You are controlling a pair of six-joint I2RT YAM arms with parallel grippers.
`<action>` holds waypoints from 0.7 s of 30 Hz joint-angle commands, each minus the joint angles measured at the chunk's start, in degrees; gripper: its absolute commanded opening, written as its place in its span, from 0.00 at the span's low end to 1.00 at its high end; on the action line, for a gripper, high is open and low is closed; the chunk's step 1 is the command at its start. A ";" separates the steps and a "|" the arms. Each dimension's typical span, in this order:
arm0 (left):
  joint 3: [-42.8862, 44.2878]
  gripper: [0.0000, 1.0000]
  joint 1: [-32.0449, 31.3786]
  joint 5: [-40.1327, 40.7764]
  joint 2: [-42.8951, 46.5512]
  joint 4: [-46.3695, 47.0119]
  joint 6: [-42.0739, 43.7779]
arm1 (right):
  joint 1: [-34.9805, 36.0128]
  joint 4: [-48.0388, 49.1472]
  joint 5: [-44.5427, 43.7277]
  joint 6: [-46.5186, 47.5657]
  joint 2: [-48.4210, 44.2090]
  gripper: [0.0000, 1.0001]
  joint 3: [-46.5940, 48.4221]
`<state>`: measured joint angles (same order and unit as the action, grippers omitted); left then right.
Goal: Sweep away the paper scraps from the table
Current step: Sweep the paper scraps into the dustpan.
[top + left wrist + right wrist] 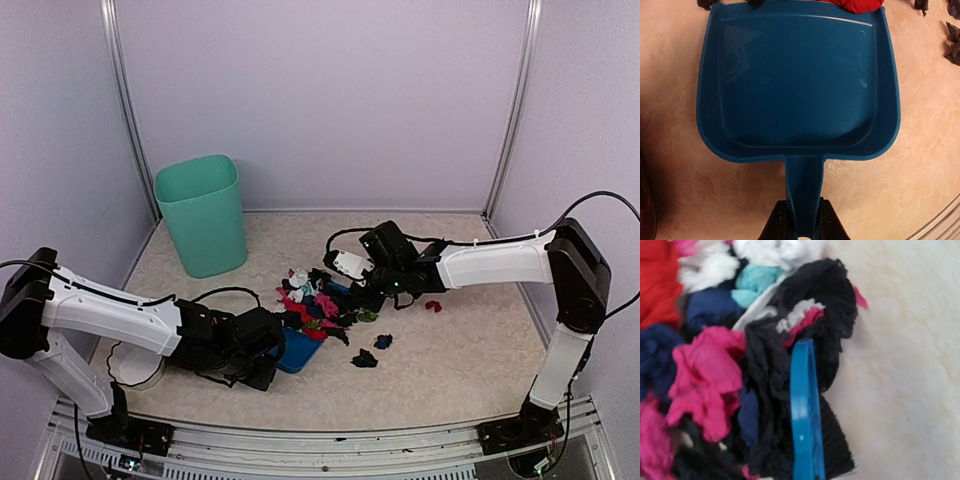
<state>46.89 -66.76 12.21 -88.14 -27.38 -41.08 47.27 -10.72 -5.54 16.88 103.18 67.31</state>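
Observation:
The paper scraps [312, 305] lie heaped mid-table, mostly black, pink and red. Loose ones sit apart: a red one [433, 306] and two dark ones [364, 358]. My left gripper [802, 222] is shut on the handle of the blue dustpan [797, 85], whose mouth touches the pile's near edge; its tray looks bare, with one red scrap [855, 5] at its lip. My right gripper [373, 292] is shut on the blue hand brush [805, 415], its fingers hidden in the wrist view. The black bristles [836, 437] press against the scraps [705, 375] from the right.
A teal waste bin [203, 215] stands at the back left of the table [460, 380]. Black cables loop by the left arm [120, 315]. The metal front rail [320, 440] runs along the near edge. Pale walls close in the back and both sides.

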 commanded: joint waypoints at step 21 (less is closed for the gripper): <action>-0.88 0.00 1.02 -0.89 -6.49 7.80 2.58 | 10.00 -2.71 3.34 -2.27 -7.29 0.00 -7.19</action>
<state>46.89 -66.26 13.04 -92.14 -19.25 -39.57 56.01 -9.65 -4.71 15.59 98.19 61.87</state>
